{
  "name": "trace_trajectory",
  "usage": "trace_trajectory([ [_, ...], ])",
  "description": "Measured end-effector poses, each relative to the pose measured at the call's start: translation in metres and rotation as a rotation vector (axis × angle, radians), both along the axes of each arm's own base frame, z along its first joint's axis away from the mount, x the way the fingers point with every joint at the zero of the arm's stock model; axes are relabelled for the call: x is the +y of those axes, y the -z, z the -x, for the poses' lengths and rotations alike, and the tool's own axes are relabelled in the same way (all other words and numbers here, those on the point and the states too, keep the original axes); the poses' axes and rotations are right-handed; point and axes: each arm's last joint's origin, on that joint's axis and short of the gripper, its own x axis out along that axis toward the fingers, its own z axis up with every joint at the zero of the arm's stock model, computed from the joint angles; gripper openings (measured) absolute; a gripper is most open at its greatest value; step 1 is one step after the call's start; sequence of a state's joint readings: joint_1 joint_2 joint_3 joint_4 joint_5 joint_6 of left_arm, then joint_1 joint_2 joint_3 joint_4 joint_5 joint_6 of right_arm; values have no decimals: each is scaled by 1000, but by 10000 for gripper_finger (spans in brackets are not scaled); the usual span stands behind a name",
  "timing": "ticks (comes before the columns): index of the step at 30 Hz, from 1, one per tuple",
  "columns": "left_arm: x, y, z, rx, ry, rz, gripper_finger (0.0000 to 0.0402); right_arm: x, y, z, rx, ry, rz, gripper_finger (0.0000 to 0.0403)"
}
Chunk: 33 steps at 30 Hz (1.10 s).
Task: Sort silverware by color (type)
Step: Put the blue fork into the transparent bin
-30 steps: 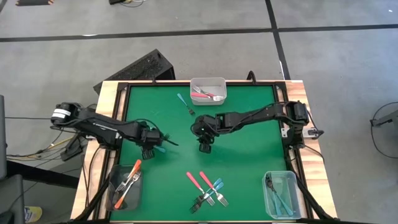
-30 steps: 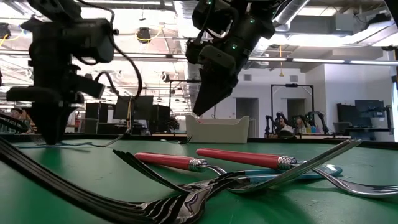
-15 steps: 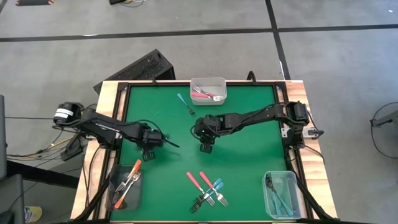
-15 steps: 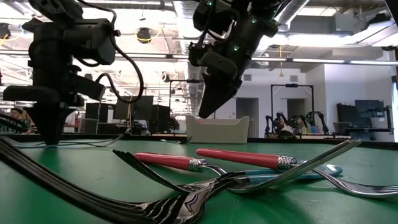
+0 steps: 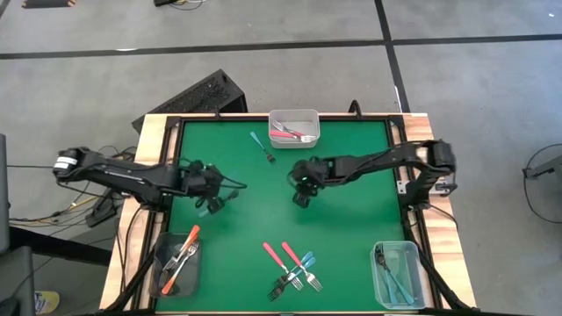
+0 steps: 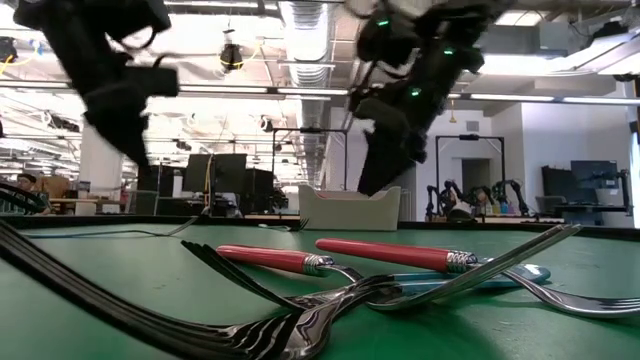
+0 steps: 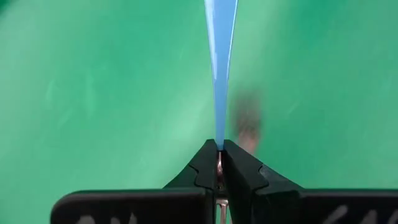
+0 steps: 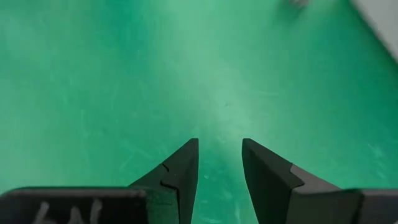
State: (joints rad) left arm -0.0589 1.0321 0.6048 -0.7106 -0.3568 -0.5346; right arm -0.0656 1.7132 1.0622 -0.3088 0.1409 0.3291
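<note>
My left gripper (image 5: pixel 209 204) is above the mat's left half, shut on a blue-handled fork (image 7: pixel 220 68) whose handle sticks out past the fingertips. It is tilted in the low view (image 6: pixel 135 150). My right gripper (image 5: pixel 301 197) is open and empty over bare mat at the middle, as its wrist view (image 8: pixel 219 146) shows. Another blue fork (image 5: pixel 262 146) lies flat on the mat at the far middle. Two pink forks and two blue ones (image 5: pixel 294 268) lie crossed in a heap at the near middle. My left gripper pinches the fork between its two fingertips where the blue handle narrows into the metal neck (image 7: pixel 219 144). A bit of metal shows between the fingers. The handle runs straight out beyond the fingertips. The fork is clear of the mat and casts a shadow on it.
A clear tub (image 5: pixel 293 128) with pink forks stands at the far edge. A tub (image 5: pixel 180 263) with orange forks stands at the near left corner and a tub (image 5: pixel 395 272) with blue forks at the near right. The heap of pink and blue forks lies between them.
My left gripper has risen from the mat with the blue fork and tipped from pointing straight down to a slant; the fork is lifted clear. My right gripper has moved toward the table's right edge.
</note>
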Motion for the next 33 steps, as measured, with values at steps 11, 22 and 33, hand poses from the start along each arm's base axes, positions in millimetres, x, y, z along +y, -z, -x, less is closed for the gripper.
trace_trajectory([
  [11,-2,-7,-37,-502,230,-185,0,2,-5,26,-805,32,-100,148],
  [22,-11,0,-75,-756,580,-90,0,40,-4,-12,-840,-215,-34,148],
  [33,-9,8,-85,-796,645,-36,0,50,-19,-23,-880,-266,36,140],
])
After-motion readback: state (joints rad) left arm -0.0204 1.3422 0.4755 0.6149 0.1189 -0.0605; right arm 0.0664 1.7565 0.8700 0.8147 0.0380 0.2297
